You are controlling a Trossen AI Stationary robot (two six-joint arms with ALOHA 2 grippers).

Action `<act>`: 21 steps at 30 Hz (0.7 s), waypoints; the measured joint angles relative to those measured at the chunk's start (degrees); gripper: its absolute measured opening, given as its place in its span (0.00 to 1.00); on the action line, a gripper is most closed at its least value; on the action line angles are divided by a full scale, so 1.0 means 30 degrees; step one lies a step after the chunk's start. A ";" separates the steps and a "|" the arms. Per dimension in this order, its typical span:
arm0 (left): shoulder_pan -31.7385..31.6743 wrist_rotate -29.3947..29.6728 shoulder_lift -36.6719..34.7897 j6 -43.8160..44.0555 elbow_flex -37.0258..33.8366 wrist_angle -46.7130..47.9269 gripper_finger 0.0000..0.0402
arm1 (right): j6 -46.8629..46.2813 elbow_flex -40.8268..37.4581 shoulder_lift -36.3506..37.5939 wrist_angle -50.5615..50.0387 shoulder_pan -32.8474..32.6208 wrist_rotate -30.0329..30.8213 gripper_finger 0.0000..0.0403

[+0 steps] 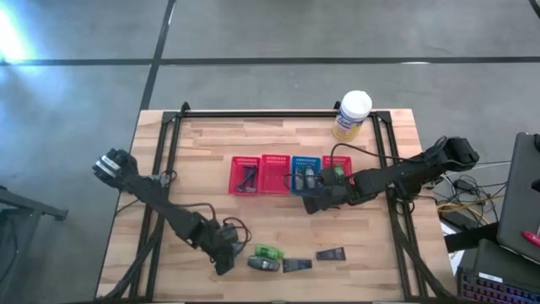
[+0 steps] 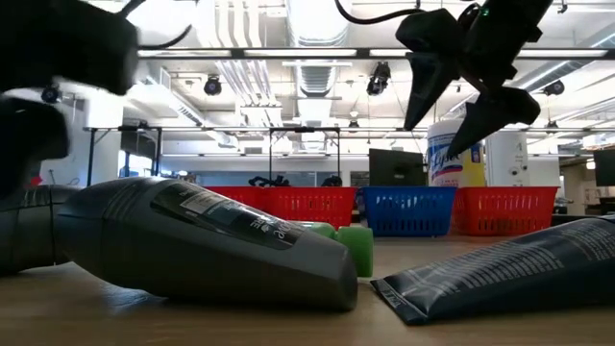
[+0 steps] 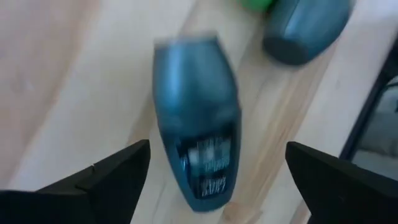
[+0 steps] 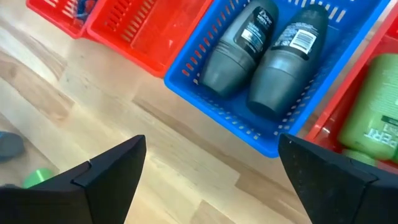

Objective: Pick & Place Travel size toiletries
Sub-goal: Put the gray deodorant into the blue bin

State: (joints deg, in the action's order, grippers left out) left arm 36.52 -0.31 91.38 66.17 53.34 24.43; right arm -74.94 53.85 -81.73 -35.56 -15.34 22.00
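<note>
Hovering low over the table's near edge, the left gripper (image 1: 226,263) sat at roughly 7 o'clock from table centre, fingers spread wide and holding nothing. In the left wrist view a grey-black tube (image 3: 198,118) lay flat on the wood in the gap between the two fingers, untouched by either; a second grey item (image 3: 306,28) and a sliver of green showed beyond it.

Near-edge row, high view: green bottle (image 1: 267,252) just beside the left gripper, the grey-black tube (image 1: 263,264) touching or almost touching it at its 6 o'clock side, then a flat dark sachet (image 1: 296,265) and another sachet (image 1: 331,253) further toward 3 o'clock, each apart from the next. The low view showed the tube (image 2: 207,240) lying on its side with the green cap (image 2: 356,248) behind it and a dark sachet (image 2: 500,269) flat alongside.

The right gripper (image 1: 314,203) hung above bare wood just at the 6 o'clock side of the blue basket (image 1: 305,175), fingers wide apart and empty. Right wrist view: two grey-black tubes (image 4: 239,53) (image 4: 286,59) lay side by side in the blue basket (image 4: 211,93); a green bottle (image 4: 373,112) lay in the red basket (image 4: 323,127) next to it.

Baskets stood in a row at table centre: red basket with black razors (image 1: 245,176), an adjoining red one (image 1: 275,173), blue, then red. The yellow canister (image 1: 352,116) stood at about 1 o'clock near the far edge.
</note>
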 joint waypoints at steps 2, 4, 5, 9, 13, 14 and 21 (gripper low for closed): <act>0.0444 0.0061 0.0298 0.0539 0.0000 0.0007 0.94 | -0.0024 0.0012 0.0000 -0.0286 -0.0146 0.0004 0.90; 0.0767 0.0799 0.0474 0.1011 0.0000 -0.0004 0.95 | -0.0028 0.0012 0.0000 -0.0367 -0.0229 0.0000 0.90; 0.0830 0.1236 0.0524 0.1191 0.0000 0.0000 0.95 | -0.0028 0.0012 0.0000 -0.0457 -0.0229 0.0000 0.90; 0.0783 0.2048 0.0421 0.1466 0.0000 0.0000 0.95 | -0.0021 0.0012 0.0000 -0.0535 -0.0259 0.0007 0.90; 0.1125 0.2053 0.0498 0.1473 0.0000 0.0000 0.95 | 0.0044 0.0012 0.0000 -0.0535 -0.0259 0.0011 0.90; 0.1266 0.2039 0.0577 0.1473 0.0000 0.0000 0.95 | 0.0037 0.0012 0.0003 -0.0539 -0.0259 0.0042 0.90; 0.1098 0.2184 0.0836 0.0952 0.0000 0.0000 0.95 | -0.0021 0.0007 0.0000 -0.0579 -0.0259 0.0175 0.90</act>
State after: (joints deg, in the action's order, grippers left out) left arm 39.82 6.24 93.89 69.02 53.34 24.43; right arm -75.00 53.87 -81.73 -37.30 -16.12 22.52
